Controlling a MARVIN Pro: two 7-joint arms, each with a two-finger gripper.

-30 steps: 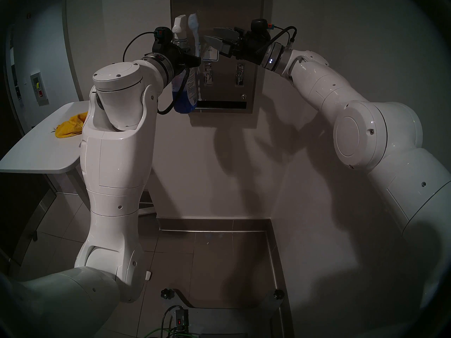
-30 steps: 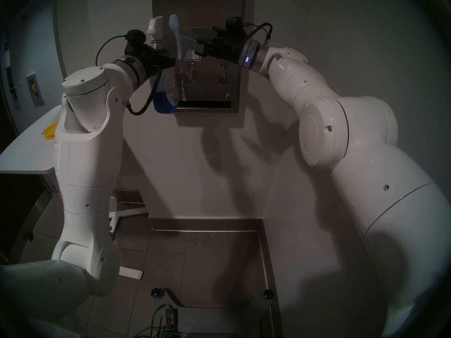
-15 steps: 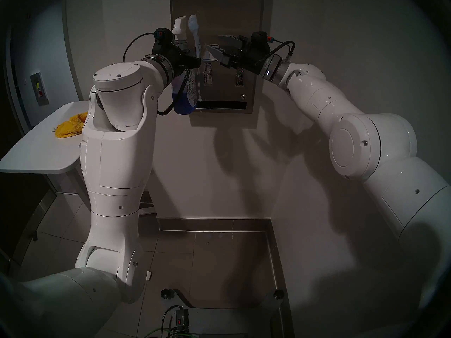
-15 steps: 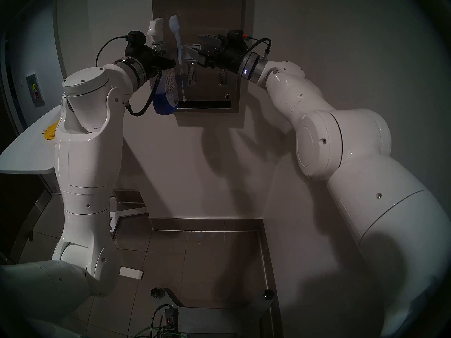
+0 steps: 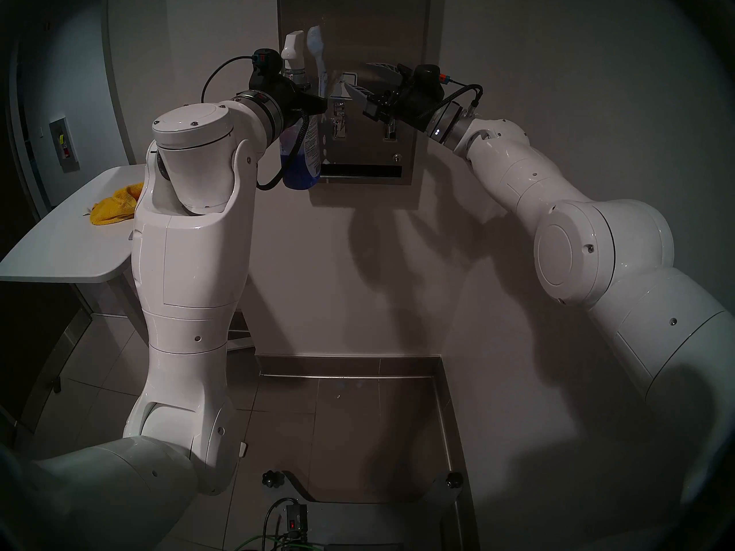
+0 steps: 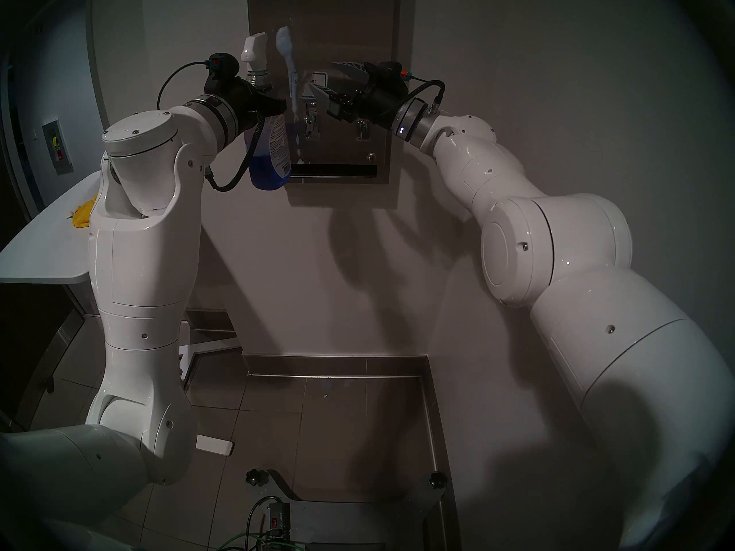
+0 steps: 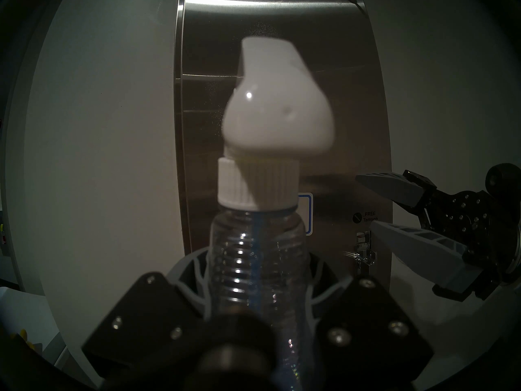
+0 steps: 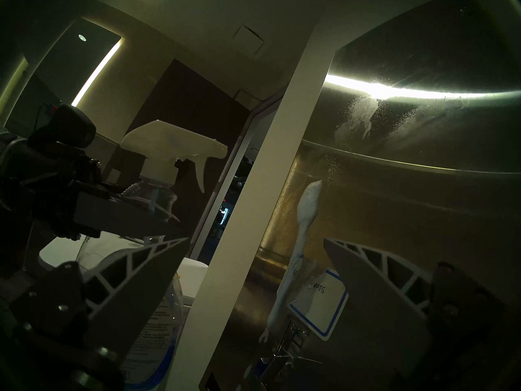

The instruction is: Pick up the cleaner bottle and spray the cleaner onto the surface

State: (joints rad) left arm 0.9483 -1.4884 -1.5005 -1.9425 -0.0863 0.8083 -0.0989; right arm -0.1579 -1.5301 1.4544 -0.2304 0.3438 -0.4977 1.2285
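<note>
We see the left hand [image 5: 314,101] closed tight around the neck of the spray bottle [image 5: 301,156], in the upper middle of the head picture; the bottle stands upright, with its white nozzle [image 5: 292,45] at the top and blue liquid in its lower part. In the left wrist picture the bottle [image 7: 259,257] fills the middle, and the dark fingers [image 7: 194,280] of the left hand hug its ribbed neck from both sides. Right behind the bottle is the metal box [image 5: 378,25] on the wall, in the upper middle of the picture; a long white streak of foam [image 5: 317,53] runs down its left part, just to the right of the nozzle. In the right wrist picture the foam [image 8: 306,210] is in the middle right, and its lower end runs down past the left side of the white sticker [image 8: 321,305] with the blue edge; a second foam smear [image 8: 358,119] sits higher up on the metal. The right hand [image 5: 364,79] is open, with its two grey fingers spread wide, in front of the metal box and to the right of the bottle; it holds nothing and does not touch the bottle. On the left side of the head picture a yellow cloth [image 5: 113,206] lies on the white table [image 5: 59,256].
</note>
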